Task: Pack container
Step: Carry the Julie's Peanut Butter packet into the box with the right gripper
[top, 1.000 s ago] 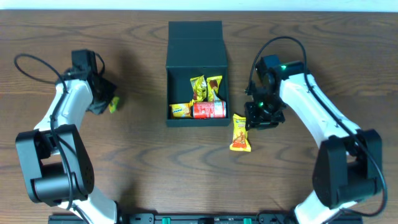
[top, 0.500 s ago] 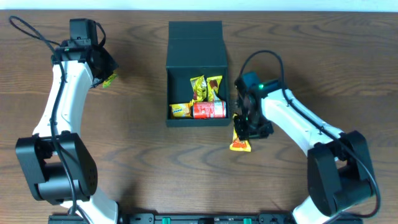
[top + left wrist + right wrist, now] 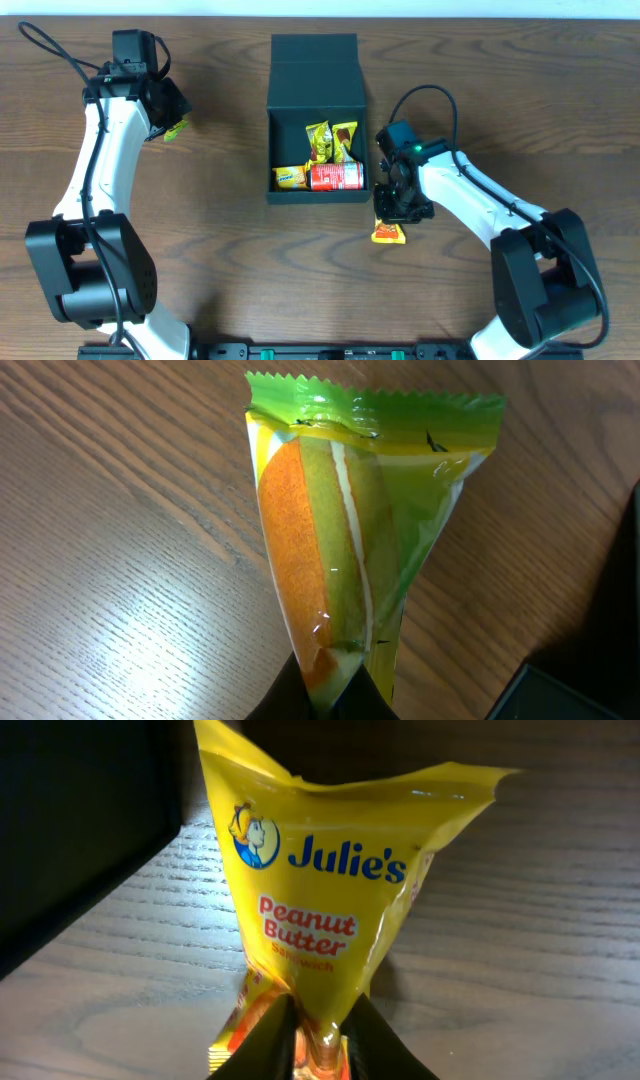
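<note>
The dark teal-black box (image 3: 315, 90) lies open at the table's middle back, its flap lid folded away. It holds a red can (image 3: 335, 177) and several yellow snack packets (image 3: 319, 141). My left gripper (image 3: 163, 125) at the far left is shut on a green and orange snack packet (image 3: 345, 530), which also shows in the overhead view (image 3: 174, 129), held above the wood. My right gripper (image 3: 392, 212), just right of the box's front corner, is shut on a yellow Julie's peanut butter packet (image 3: 330, 890), whose lower end shows in the overhead view (image 3: 387, 234).
The box's dark wall (image 3: 80, 820) stands close on the left in the right wrist view. A dark edge (image 3: 560, 695) shows at the lower right of the left wrist view. The wooden table (image 3: 230, 260) surrounds the box.
My left arm lifted the green packet up and toward the back. My right arm moved left onto the yellow packet by the box and closed on it.
</note>
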